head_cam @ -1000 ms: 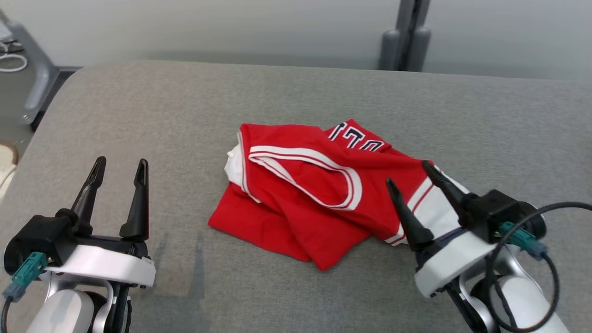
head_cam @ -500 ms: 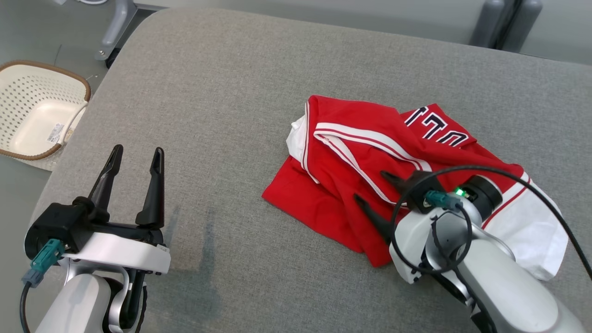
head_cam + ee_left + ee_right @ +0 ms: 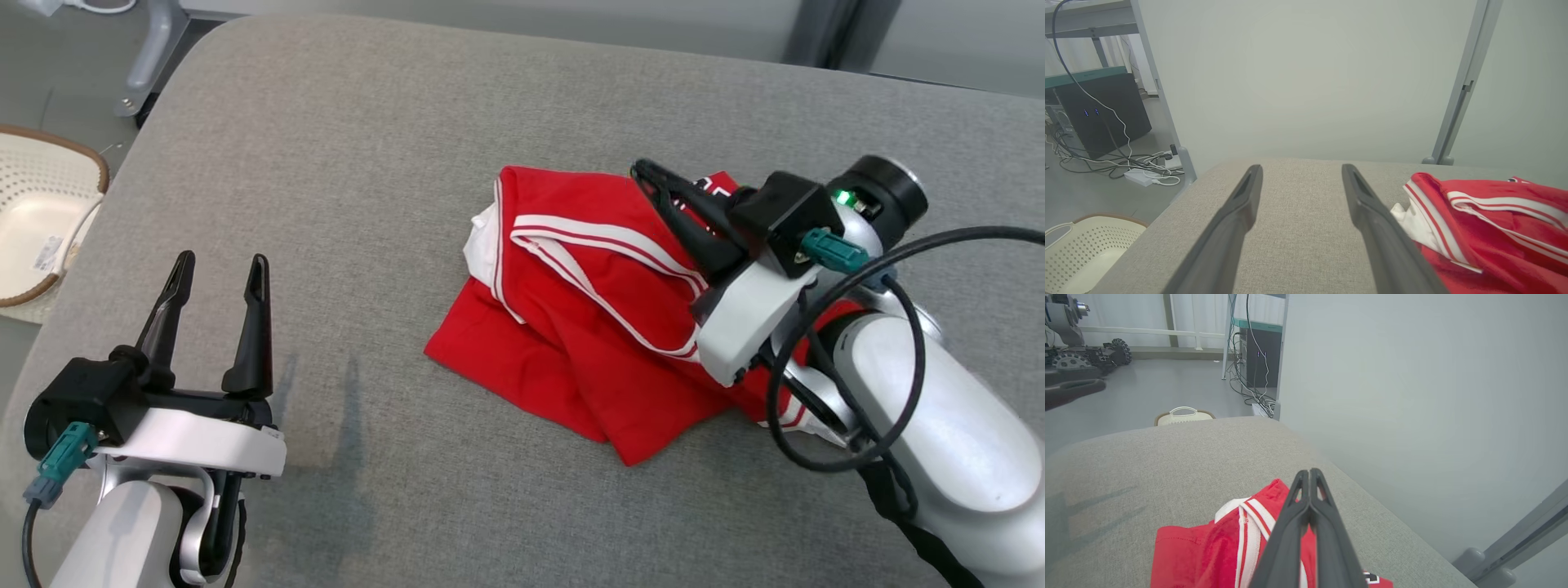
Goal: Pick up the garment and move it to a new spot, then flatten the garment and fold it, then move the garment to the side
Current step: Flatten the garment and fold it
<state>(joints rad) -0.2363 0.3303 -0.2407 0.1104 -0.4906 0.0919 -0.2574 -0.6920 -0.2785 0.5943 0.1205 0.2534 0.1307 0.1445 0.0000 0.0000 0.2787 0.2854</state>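
Observation:
The garment (image 3: pixel 588 327), a red jersey with white trim, lies crumpled in the middle of the grey padded surface (image 3: pixel 367 147). My right gripper (image 3: pixel 643 171) reaches over its far right part, fingers pressed together and shut with no cloth between the tips. The right wrist view has the same shut fingertips (image 3: pixel 1309 472) above the garment (image 3: pixel 1208 547). Whether the fingers touch the cloth below I cannot tell. My left gripper (image 3: pixel 219 269) stands open at the near left, well apart from the jersey. The left wrist view has the garment (image 3: pixel 1494 220) to the right of that open gripper (image 3: pixel 1300 169).
A cream perforated basket (image 3: pixel 33 220) sits on the floor off the surface's left edge, also seen as the basket (image 3: pixel 1081 249) in the left wrist view. Grey posts (image 3: pixel 1457 90) and a pale wall stand behind the surface. Cables (image 3: pixel 1139 163) lie on the floor at the far left.
The head camera has shifted. My right gripper went from open at the garment's near right edge to shut over its far right part. The left gripper stayed open in place.

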